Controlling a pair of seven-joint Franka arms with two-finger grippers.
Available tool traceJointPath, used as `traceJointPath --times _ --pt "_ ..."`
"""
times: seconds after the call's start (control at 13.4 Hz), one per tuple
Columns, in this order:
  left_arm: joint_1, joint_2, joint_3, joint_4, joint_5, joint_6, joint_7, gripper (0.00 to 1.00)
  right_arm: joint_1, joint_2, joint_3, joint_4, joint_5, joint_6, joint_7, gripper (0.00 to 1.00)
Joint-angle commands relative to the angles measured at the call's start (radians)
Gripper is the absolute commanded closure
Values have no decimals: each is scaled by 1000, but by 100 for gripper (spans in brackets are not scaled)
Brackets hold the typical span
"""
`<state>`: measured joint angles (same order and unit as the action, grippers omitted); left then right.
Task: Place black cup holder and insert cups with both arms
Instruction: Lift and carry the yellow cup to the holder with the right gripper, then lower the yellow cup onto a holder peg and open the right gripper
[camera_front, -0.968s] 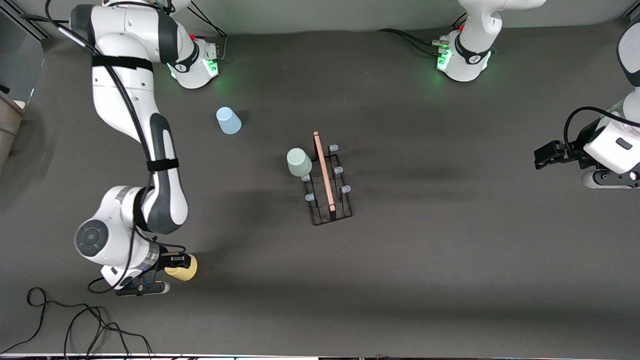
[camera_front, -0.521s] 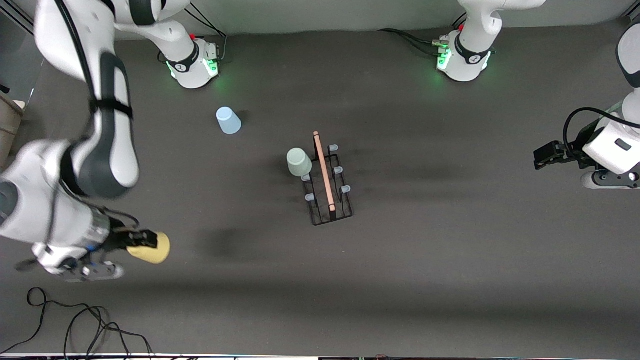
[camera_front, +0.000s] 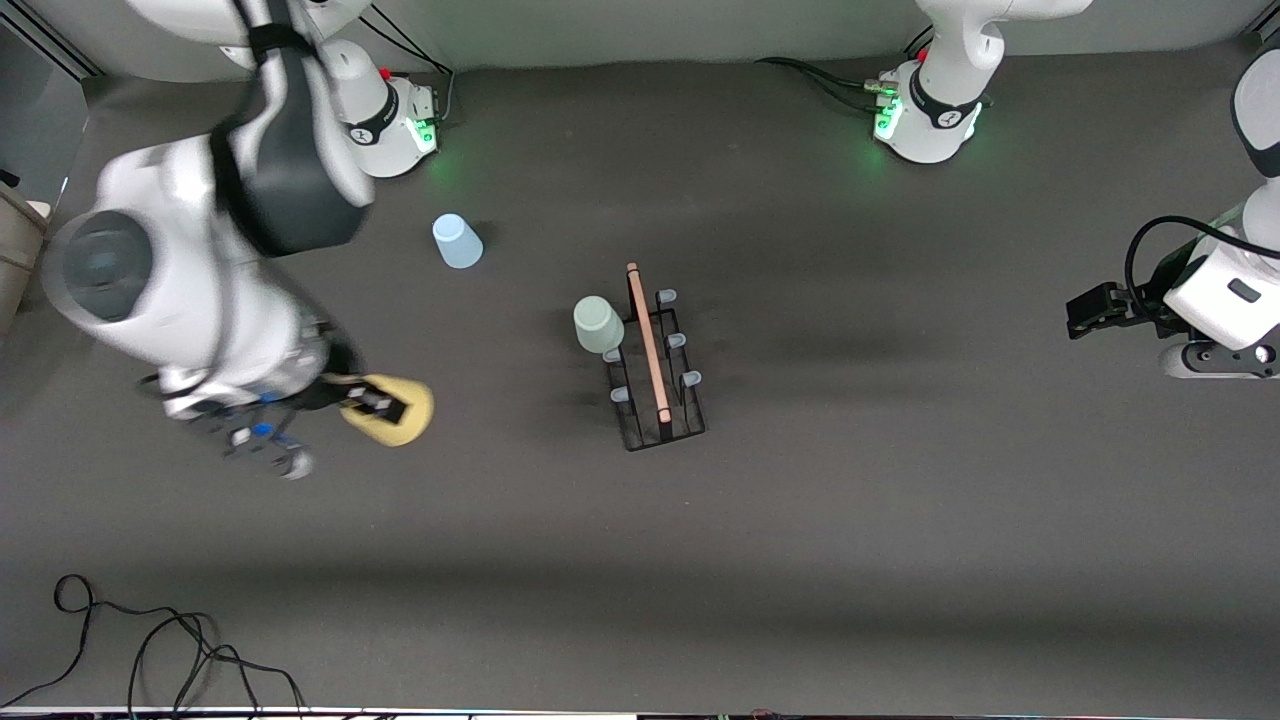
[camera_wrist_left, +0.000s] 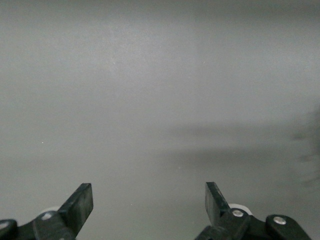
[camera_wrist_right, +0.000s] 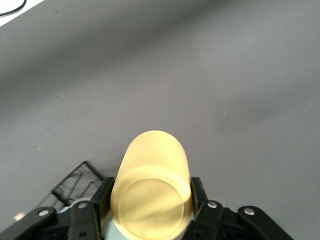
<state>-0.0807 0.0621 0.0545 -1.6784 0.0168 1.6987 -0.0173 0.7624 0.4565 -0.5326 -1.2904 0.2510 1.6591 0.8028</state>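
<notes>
R gripper (camera_front: 372, 405) is up in the air over the table (camera_front: 900, 520) toward the right arm's end, clamped on the yellow cup (camera_front: 395, 410), which is upside down in the grip. R wrist view shows the cup (camera_wrist_right: 152, 190) base-on, a finger (camera_wrist_right: 102, 200) pressed to each flank, w/ a corner of the black cup holder (camera_wrist_right: 75, 182) just past it.

L gripper (camera_front: 1090, 312) waits over the left arm's end of the table, well apart from everything. L wrist view gives what the front view can't: both fingers (camera_wrist_left: 80, 205) spread wide, nothing between, only bare grey surface.

Table is a plain dark grey mat, light wall strip along the top of the front view, loose black cable (camera_front: 150, 650) at the near edge by the right arm's end. Green-lit bases sit along the wall side.

Cup holder (camera_front: 655, 385) stands mid-table, upright; long axis runs roughly near-to-far w/ a slight slant, wooden rod handle (camera_front: 648, 340) along its top. Mint green cup (camera_front: 598, 324) sits inverted on a peg on the side toward the right arm. Light blue cup (camera_front: 456, 241) stands upside down on the mat, farther from the front camera than the holder, toward the right arm's base.
</notes>
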Motion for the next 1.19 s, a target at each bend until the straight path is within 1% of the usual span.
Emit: traceJointPath --times 0.0,0.07,0.22,0.3,0.37,0.52,0.67,0.82,1.04,1.12 --pt "-11 4 7 16 -6 -14 -15 0 76 60 2 57 10 -2 287 78" --pt "-11 4 7 17 -6 -14 -15 0 89 92 16 97 23 -1 365 78" --pt "-10 7 7 20 -6 -13 -15 0 89 149 84 178 27 5 519 79" --pt "-8 8 7 22 -6 -16 -15 0 89 175 106 212 27 7 576 79" --pt "-10 7 7 26 -6 -19 -18 0 92 192 115 229 27 11 613 79" --pt "-10 8 7 29 -6 -17 -18 0 92 206 170 226 19 57 670 79" --pt "-8 8 7 29 -6 -19 -18 0 94 232 181 221 17 70 676 79" --pt "-8 10 7 29 -6 -19 -16 0 124 258 181 217 10 102 677 79" --pt "-10 9 7 29 -6 -17 -16 0 132 292 181 212 11 131 676 79" --pt "-10 10 7 29 -6 -17 -16 0 132 292 181 191 11 151 674 79"
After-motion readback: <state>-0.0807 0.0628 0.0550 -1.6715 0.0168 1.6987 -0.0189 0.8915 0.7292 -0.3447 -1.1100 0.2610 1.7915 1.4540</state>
